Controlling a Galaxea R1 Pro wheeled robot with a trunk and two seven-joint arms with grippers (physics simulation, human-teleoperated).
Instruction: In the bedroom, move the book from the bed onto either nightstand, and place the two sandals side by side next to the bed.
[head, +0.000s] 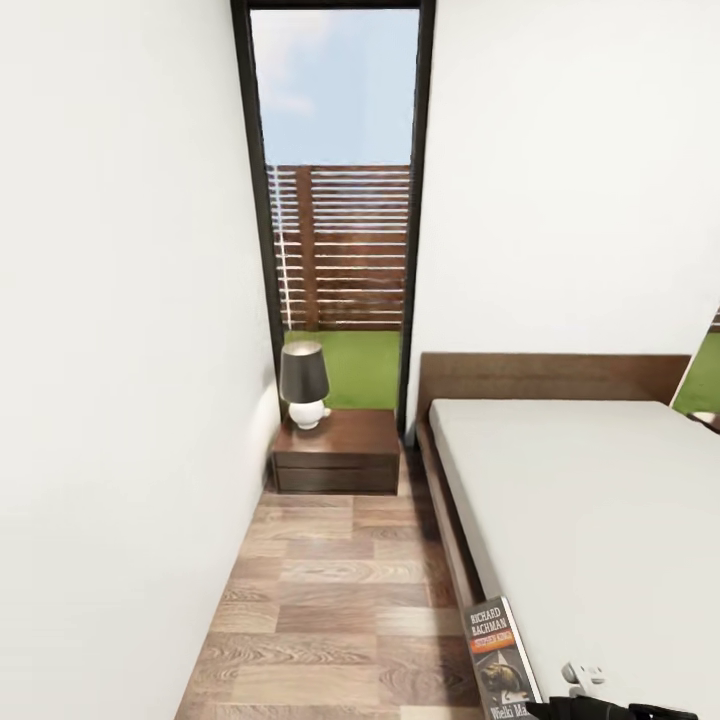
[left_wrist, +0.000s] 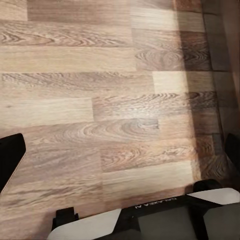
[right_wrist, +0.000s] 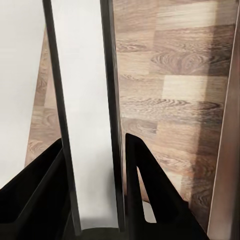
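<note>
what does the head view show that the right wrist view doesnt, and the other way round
Head view alone: the nightstand with its lamp, the headboard, the tall window, and the book's cover with "Richard Bachman" on it.

Right wrist view alone: the right hand up close, its two dark fingers either side of the book, which is seen edge-on as a thin white slab.

Both share: the book, the bed and the wood-plank floor.

You see a plank floor (head: 330, 600) running between a white wall and a bed to a tall window (head: 340, 200); outside it, a slatted fence (head: 345, 250) above grass (head: 350, 365).
</note>
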